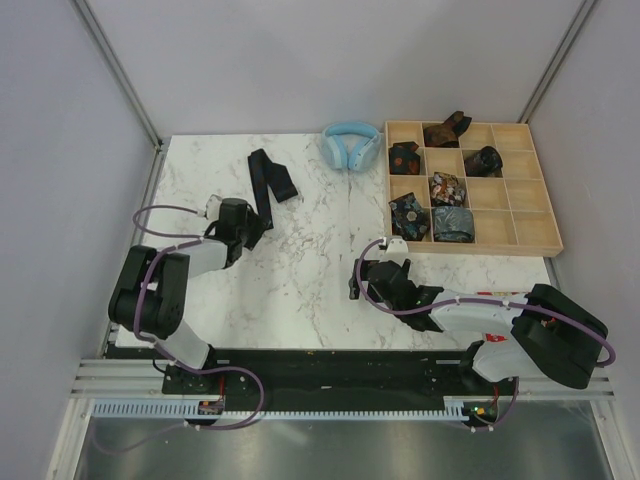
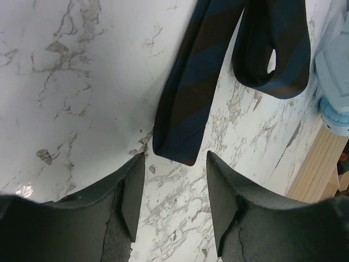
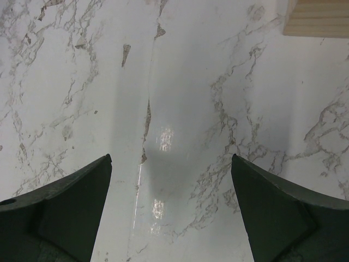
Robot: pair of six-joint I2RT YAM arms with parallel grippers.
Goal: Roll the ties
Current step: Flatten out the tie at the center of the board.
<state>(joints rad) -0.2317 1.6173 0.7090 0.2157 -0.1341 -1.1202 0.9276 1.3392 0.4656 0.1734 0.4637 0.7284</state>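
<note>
Now | ribbed diagonal-striped tie (image 2: 185, 103) (far end looped) | veined marble table (image 2: 82, 82)

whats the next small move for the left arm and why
Probably ease the left gripper forward and down so its jaws straddle the near end of the striped tie, then close. The jaws stand apart with nothing gripped, and that end lies flat on the table right at the mouth of the gap.

Blue-brown striped tie (image 2: 185, 98), light-blue headphones (image 2: 334, 60)
</note>
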